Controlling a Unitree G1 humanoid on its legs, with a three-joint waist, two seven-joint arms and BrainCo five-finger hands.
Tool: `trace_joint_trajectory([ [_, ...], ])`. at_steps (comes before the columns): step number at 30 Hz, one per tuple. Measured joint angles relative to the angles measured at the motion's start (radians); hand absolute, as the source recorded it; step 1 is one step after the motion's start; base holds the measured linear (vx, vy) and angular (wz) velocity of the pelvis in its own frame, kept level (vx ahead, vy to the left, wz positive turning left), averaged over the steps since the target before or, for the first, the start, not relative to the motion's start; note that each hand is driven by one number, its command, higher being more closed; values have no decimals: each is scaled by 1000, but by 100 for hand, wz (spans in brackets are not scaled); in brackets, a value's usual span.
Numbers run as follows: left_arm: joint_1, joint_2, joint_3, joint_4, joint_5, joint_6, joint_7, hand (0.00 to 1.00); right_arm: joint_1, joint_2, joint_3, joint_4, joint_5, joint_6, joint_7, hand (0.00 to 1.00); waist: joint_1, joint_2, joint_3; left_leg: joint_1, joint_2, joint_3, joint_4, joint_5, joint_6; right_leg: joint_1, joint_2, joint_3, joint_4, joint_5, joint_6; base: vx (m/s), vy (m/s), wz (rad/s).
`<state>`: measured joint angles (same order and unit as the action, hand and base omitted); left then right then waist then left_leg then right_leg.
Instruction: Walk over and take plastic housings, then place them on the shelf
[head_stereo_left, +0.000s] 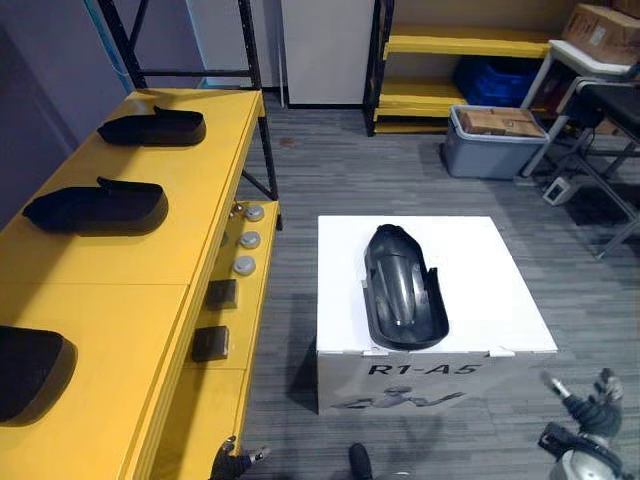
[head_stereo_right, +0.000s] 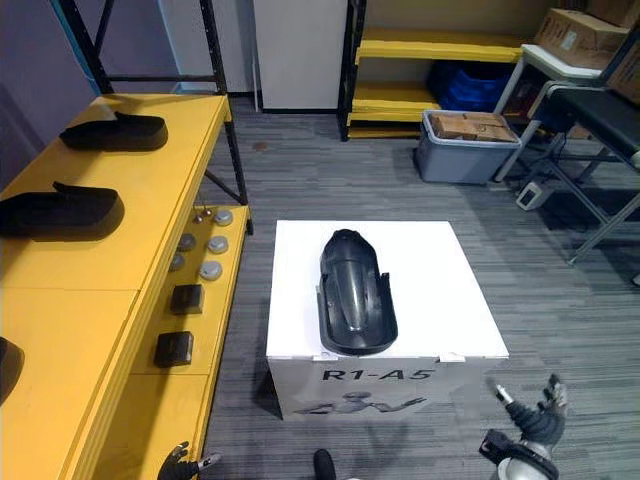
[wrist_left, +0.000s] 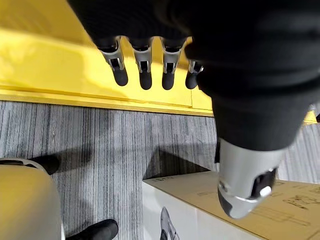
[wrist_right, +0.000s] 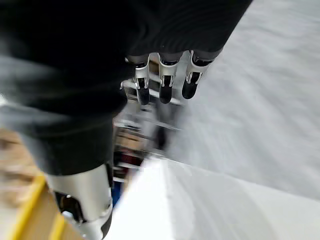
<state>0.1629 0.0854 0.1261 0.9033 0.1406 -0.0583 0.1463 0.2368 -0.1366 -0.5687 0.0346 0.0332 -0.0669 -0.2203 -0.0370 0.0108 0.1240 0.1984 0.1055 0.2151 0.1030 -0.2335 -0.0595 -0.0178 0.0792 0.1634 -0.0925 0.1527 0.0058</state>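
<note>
With our left hand (wrist_left: 145, 70) and right hand (wrist_right: 165, 82) hanging empty, fingers released, the plastic housing (head_stereo_left: 405, 290) lies atop the white box (head_stereo_left: 500, 300) beside the yellow shelf (head_stereo_left: 210, 170); we judge it light, stiff, slick, best gripped along its 2 long rims.

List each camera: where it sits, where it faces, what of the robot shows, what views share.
Left eye: on the head, looking down at housing on box, shelf at left; left hand and right hand low.
Right eye: beside it, same scene.
Left wrist: along left hand's open fingers, toward shelf, floor, box.
Right wrist: along right hand's open fingers, toward box.
Shared: box in all.
</note>
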Motion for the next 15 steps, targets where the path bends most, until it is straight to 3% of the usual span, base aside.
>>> trace_joint_trajectory([
  [5,6,11,-35,1,0,-5,-18,0,-76,-87,32,-151,-61,-4,8,0,-7,3,-2,0,1,-6,7,1,0,-2,2,-12,0,1,-1,-9,1,1],
  [7,0,11,-37,0,0,-8,-26,0,-126,-145,121,-188,-87,-41,20,0,-6,3,-2,-2,1,-20,12,3,0,0,1,-19,0,-1,-1,-11,12,8],
  [13,-3,19,-76,-20,1,-10,-29,0,-224,-162,289,-99,-209,-52,50,0,15,2,-1,-21,-3,-70,17,16,6,0,-19,-69,-1,-12,1,-30,15,25],
  [15,-3,19,-76,-20,1,-10,-28,0,-252,-159,339,-29,-258,-29,51,0,30,3,-1,-26,-5,-84,17,21,5,1,-25,-84,-1,-14,1,-30,26,24],
])
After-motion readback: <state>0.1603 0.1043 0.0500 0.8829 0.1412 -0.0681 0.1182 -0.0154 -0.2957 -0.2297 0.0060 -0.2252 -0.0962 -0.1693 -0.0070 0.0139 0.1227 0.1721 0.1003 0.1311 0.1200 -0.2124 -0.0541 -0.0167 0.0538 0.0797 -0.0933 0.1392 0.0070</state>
